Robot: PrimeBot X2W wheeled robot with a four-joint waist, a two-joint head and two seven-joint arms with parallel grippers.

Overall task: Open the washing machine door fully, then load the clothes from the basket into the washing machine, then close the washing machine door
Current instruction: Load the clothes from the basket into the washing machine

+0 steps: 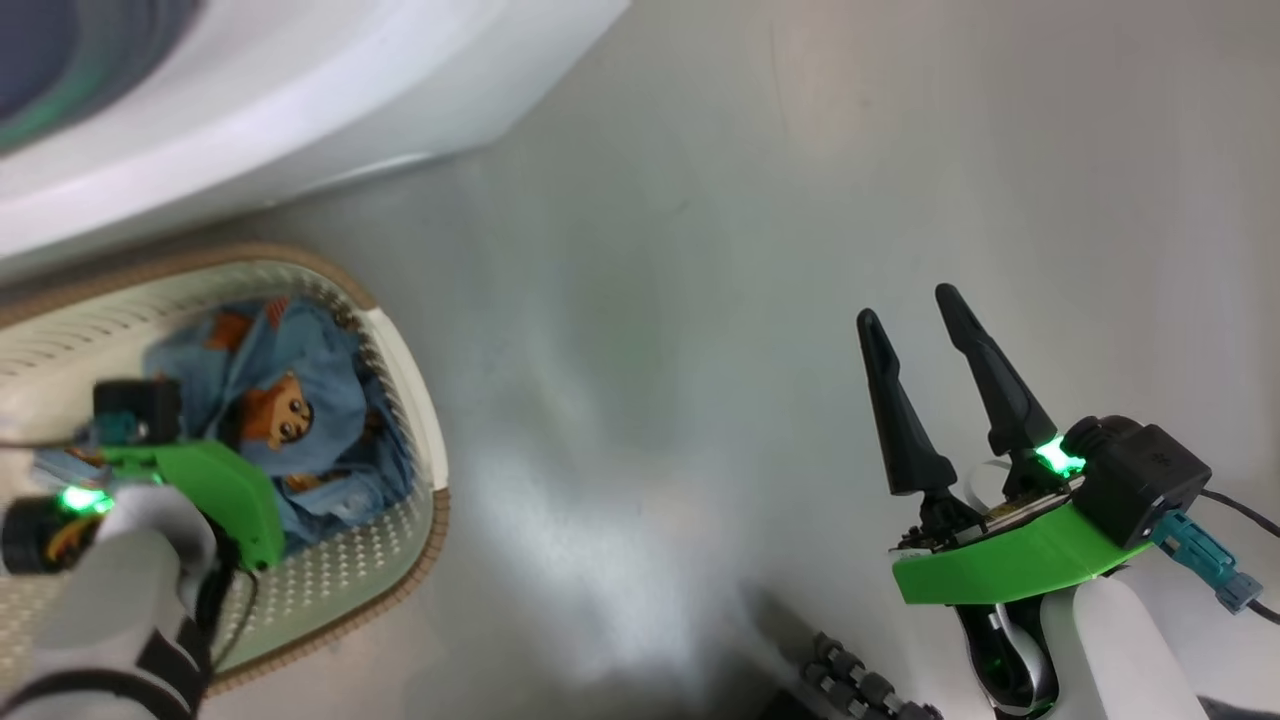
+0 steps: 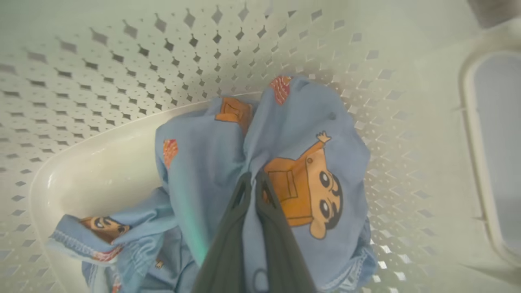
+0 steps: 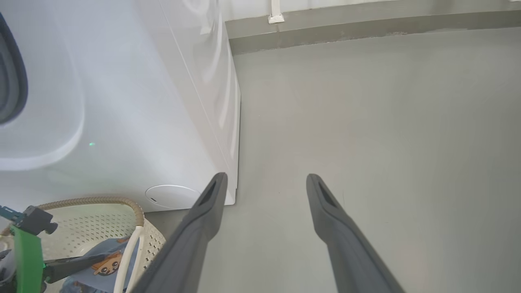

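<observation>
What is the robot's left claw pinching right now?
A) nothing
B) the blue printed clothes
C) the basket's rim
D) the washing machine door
B: the left claw has its fingers shut on a fold of the blue clothes lying in the basket.

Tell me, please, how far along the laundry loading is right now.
Done: whether the washing machine stands open cannot be told. In hand: the left gripper is shut on the clothes, inside the basket. Left: carrying them over, loading, closing up. The right gripper hangs open.
</observation>
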